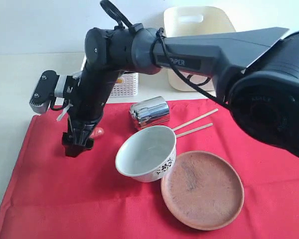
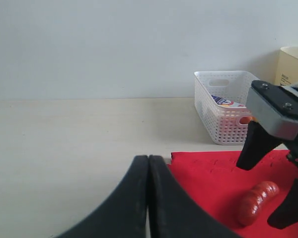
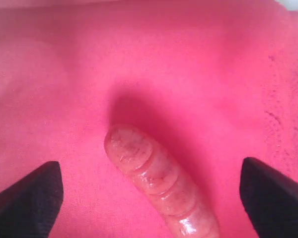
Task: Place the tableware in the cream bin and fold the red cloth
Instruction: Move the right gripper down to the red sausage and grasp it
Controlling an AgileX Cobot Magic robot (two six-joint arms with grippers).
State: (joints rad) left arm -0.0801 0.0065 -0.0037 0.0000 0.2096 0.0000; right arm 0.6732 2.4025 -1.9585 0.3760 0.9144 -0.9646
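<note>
The red cloth (image 1: 50,189) covers the table, and the tableware lies on it. A steel cup (image 1: 149,112) rests on its side, with two chopsticks (image 1: 194,124) to its right. In front stand the flower-print bowl (image 1: 147,154) and the brown plate (image 1: 202,189). The cream bin (image 1: 199,30) is behind, off the cloth. My right gripper (image 1: 78,147) reaches across to the cloth's left part, pointing down and open, astride a sausage (image 3: 159,183) without touching it. My left gripper (image 2: 148,159) is shut and empty, over bare table beside the cloth's corner (image 2: 208,178).
A white perforated basket (image 1: 123,85) holding food items stands behind the cloth, left of the bin. The right arm's dark body spans the upper middle of the exterior view. Bare table lies to the cloth's left and behind it.
</note>
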